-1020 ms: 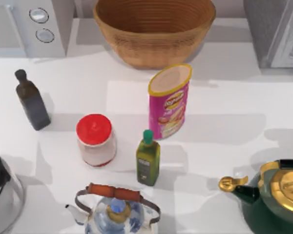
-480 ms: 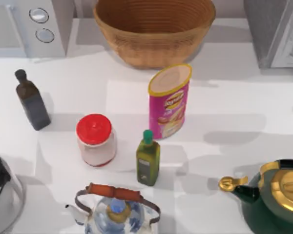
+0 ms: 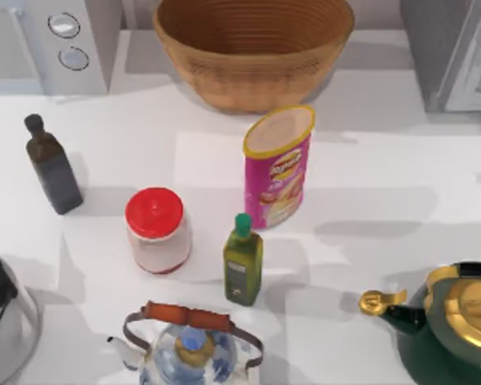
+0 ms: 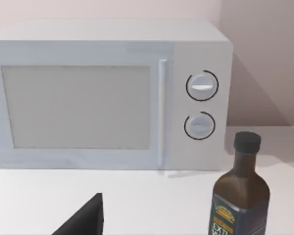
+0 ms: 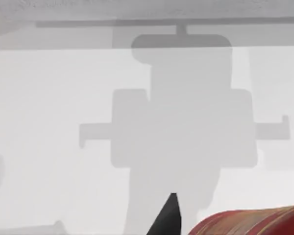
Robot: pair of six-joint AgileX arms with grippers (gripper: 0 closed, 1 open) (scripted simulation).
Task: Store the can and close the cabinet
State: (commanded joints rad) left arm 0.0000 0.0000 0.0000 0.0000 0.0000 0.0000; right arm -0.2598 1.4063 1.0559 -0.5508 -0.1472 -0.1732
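pink can [image 3: 277,167] upright mid-table, wicker basket [image 3: 252,50] behind, cabinet [image 3: 457,52] right

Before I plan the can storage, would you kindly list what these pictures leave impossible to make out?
- Cabinet: cut off by the top view's right edge, so its door state is unclear.
- Left hand: one dark tip at the left wrist view's edge; opening unclear.
- Right hand: likewise in the right wrist view.
- Green kettle: cropped at the top view's corner.
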